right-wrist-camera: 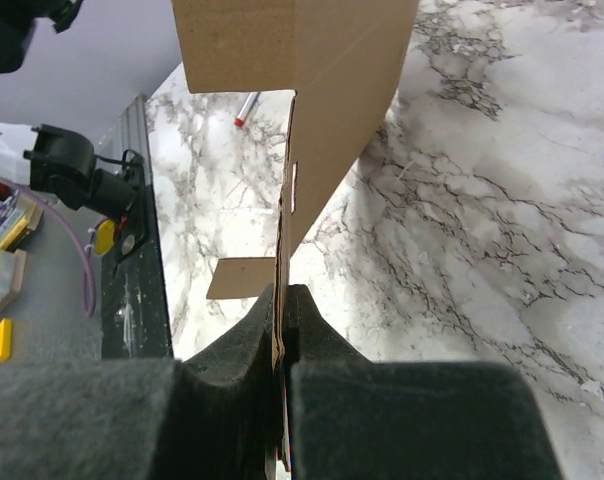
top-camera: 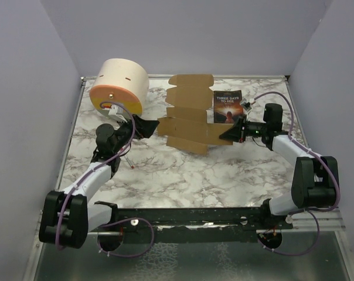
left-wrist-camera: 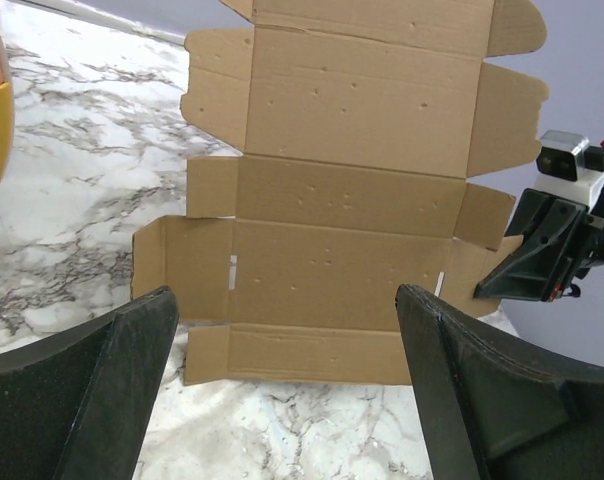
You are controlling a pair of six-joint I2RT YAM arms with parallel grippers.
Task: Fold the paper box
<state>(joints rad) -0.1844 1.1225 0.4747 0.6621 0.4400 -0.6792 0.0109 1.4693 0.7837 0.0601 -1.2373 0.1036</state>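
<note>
The paper box [top-camera: 190, 114] is a flat brown die-cut cardboard sheet held up unfolded over the back middle of the marble table. My right gripper [top-camera: 230, 133] is shut on its right side flap; in the right wrist view the sheet's edge [right-wrist-camera: 285, 215] stands pinched between my pads [right-wrist-camera: 257, 340]. My left gripper [top-camera: 149, 127] is open and empty at the sheet's left edge. In the left wrist view the sheet [left-wrist-camera: 352, 200] fills the view beyond my spread fingers [left-wrist-camera: 462, 390], and the right gripper [left-wrist-camera: 542, 260] shows at its right edge.
A big cream cylinder with an orange-yellow face [top-camera: 118, 86] lies at the back left, near my left gripper. A dark paperback book [top-camera: 227, 105] lies right of the sheet, beside my right gripper. A small red-tipped pen [top-camera: 132, 167] lies near the left arm. Grey walls enclose the table.
</note>
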